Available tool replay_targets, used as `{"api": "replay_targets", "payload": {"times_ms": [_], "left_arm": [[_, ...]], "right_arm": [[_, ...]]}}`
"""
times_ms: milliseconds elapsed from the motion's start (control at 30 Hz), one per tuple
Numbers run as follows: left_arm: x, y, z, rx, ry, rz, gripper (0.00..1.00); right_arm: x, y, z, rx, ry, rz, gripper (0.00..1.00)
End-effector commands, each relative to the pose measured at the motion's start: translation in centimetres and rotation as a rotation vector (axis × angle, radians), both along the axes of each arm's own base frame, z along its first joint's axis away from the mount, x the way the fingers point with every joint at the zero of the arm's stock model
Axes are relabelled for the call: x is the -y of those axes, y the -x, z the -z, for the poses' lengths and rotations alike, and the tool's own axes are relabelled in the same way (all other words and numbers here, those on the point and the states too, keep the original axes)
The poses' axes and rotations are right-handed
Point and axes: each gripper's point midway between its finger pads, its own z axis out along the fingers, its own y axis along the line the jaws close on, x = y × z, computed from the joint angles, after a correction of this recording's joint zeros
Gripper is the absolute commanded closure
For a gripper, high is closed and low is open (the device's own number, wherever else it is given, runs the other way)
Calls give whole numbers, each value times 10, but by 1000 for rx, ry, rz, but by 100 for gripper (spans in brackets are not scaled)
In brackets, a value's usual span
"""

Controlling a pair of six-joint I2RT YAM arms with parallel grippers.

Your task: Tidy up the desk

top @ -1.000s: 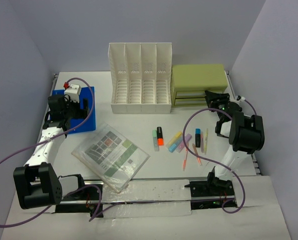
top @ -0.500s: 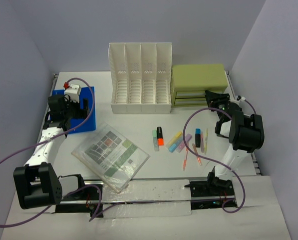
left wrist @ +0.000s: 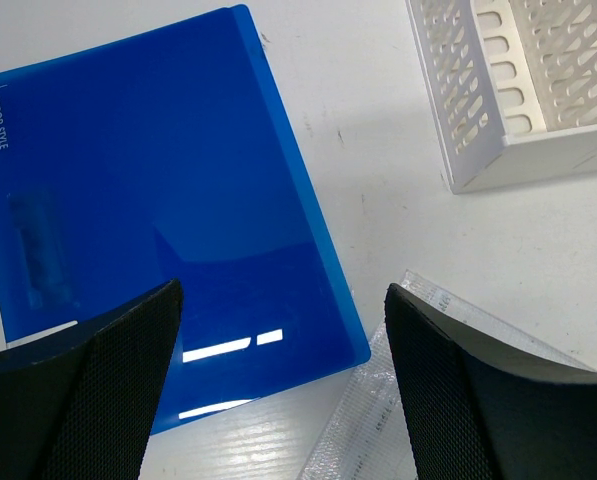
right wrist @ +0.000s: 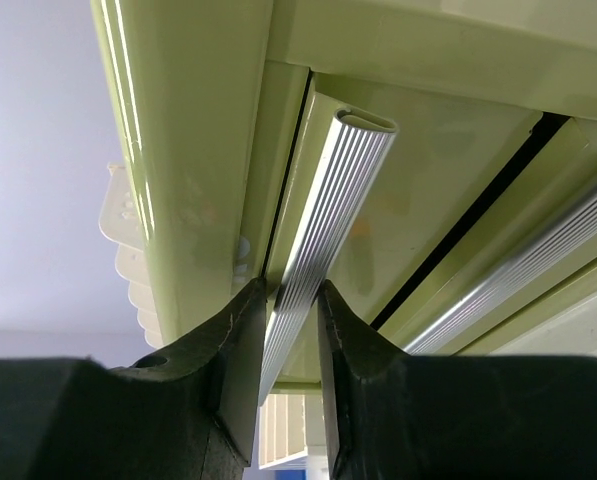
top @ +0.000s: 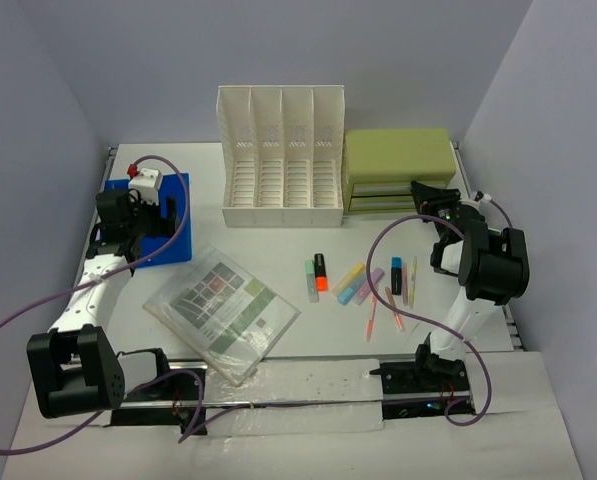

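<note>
The desk [top: 278,238] is a wide white tabletop. At its back right stands the green drawer box [top: 396,155]. My right gripper [top: 424,196] is at the box's front, and in the right wrist view my right gripper [right wrist: 290,330] is shut on the ribbed silver handle [right wrist: 328,220] of a drawer in the green drawer box [right wrist: 188,150], one finger on each side. At the left, my left gripper [top: 130,215] hovers open over a blue folder [top: 173,228]. In the left wrist view my left gripper [left wrist: 283,390] holds nothing, with the blue folder [left wrist: 158,200] lying flat below.
A white slotted file rack [top: 281,160] stands at the back centre; its corner [left wrist: 518,90] shows by the folder. A clear sleeve with a printed sheet [top: 221,308] lies front left. Several highlighters [top: 318,275] and pens [top: 393,290] are scattered centre right.
My right gripper's fingers have closed onto the drawer handle. Both arms and everything on the desk stay where they were.
</note>
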Motion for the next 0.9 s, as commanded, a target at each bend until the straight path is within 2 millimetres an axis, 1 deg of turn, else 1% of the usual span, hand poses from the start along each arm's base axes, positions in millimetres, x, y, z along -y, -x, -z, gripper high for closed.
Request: {"api": "replay_targets", "payload": {"times_ms": [0, 167, 233, 467, 567, 733, 800, 867], "left_arm": [[-5, -4, -18, 69, -14, -10, 12], [-5, -3, -16, 67, -16, -11, 11], [-5, -4, -18, 70, -17, -12, 11], [-5, -4, -17, 71, -19, -13, 11], [-6, -3, -18, 73, -22, -15, 11], [-6, -3, -21, 82, -23, -13, 11], [-6, -3, -21, 82, -23, -13, 11], [-6, -2, -21, 84, -25, -13, 11]], "right_arm": [[3, -3, -23, 100, 38, 10, 79], [0, 2, -26, 108, 42, 2, 84], [0, 5, -29, 112, 46, 5, 85], [-3, 18, -26, 97, 40, 9, 87], [-5, 27, -26, 96, 47, 10, 87], [-10, 47, -30, 103, 60, 9, 88], [-13, 57, -28, 94, 61, 8, 88], [-16, 63, -32, 104, 66, 3, 88]]}}
